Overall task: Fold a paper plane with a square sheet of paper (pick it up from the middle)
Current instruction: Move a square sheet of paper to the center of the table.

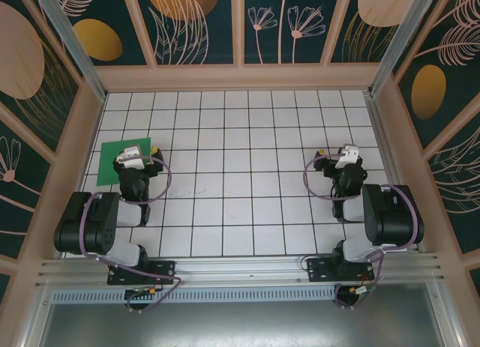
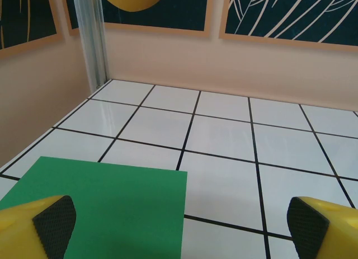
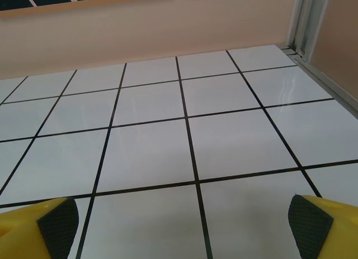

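The square sheet of paper point(image 1: 111, 164) lies flat and unfolded on the white tiled counter point(image 1: 240, 204), at its far left side close to the left wall point(image 1: 84, 130). In the top view its right part is covered by the left hand point(image 1: 137, 155), which sits over that edge of the sheet. The left wrist view shows this hand spread wide, holding nothing: one dark pad point(image 2: 53, 222) hangs in front of the green paper, while the other pad point(image 2: 308, 225) is over bare white tile beyond the sheet's right edge. The fingertips do not touch the paper. The right hand point(image 1: 347, 157) is well apart from the sheet, over the right side of the counter. Its own wrist view shows its jaws spread equally wide, with bare tile and black grid lines between them and nothing in its grasp.
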`<state>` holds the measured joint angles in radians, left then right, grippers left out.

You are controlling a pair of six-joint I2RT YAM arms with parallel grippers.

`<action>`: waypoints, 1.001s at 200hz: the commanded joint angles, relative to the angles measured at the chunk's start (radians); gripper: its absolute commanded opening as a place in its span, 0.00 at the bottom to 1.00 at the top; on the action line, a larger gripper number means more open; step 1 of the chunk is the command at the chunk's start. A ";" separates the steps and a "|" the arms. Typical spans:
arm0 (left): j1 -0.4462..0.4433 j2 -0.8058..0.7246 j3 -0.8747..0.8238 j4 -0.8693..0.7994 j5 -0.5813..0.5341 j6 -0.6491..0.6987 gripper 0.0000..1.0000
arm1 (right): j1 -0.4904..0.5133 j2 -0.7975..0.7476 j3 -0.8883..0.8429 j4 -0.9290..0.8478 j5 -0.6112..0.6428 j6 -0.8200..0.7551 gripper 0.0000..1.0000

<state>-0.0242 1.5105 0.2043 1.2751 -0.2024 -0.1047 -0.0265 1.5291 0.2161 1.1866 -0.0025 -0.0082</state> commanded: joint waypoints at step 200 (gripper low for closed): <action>0.010 -0.087 0.064 -0.133 -0.095 -0.022 0.98 | -0.005 -0.138 0.050 -0.113 0.012 0.028 0.99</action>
<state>-0.0242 1.4986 0.2131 1.2484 -0.2291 -0.1070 -0.0265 1.5047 0.2188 1.1580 -0.0013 0.0025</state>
